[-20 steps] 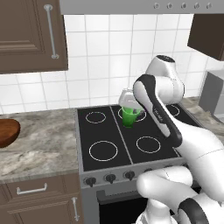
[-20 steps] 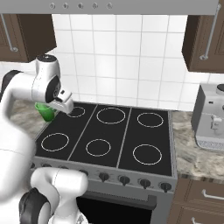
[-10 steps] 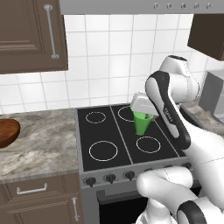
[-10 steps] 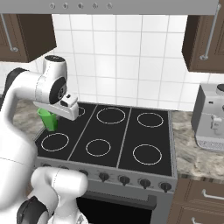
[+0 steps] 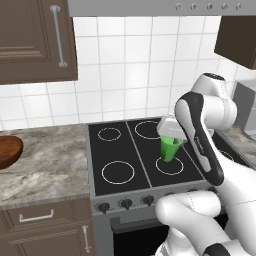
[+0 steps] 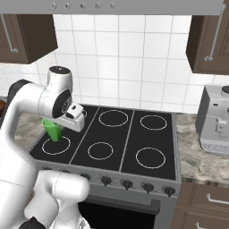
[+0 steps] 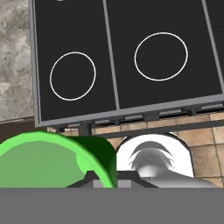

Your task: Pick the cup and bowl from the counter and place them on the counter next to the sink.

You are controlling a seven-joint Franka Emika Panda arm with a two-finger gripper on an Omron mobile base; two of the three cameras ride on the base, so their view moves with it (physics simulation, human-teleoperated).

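Left base view: we see our claw point(image 5: 171, 134) clamped on the green cup's point(image 5: 170, 148) rim, carrying it above the stovetop point(image 5: 130, 155). We judge it light, rigid and slick. The wider wooden bowl point(image 5: 9, 151) waits on the surface point(image 5: 47, 160); take its rim.

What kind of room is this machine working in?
A home-style kitchen, computer-rendered rather than real. You can tell from the black stovetop with ringed burners and knobs, the marbled stone counter over dark wood cabinets, and the white tiled wall. A coffee machine stands at the right.
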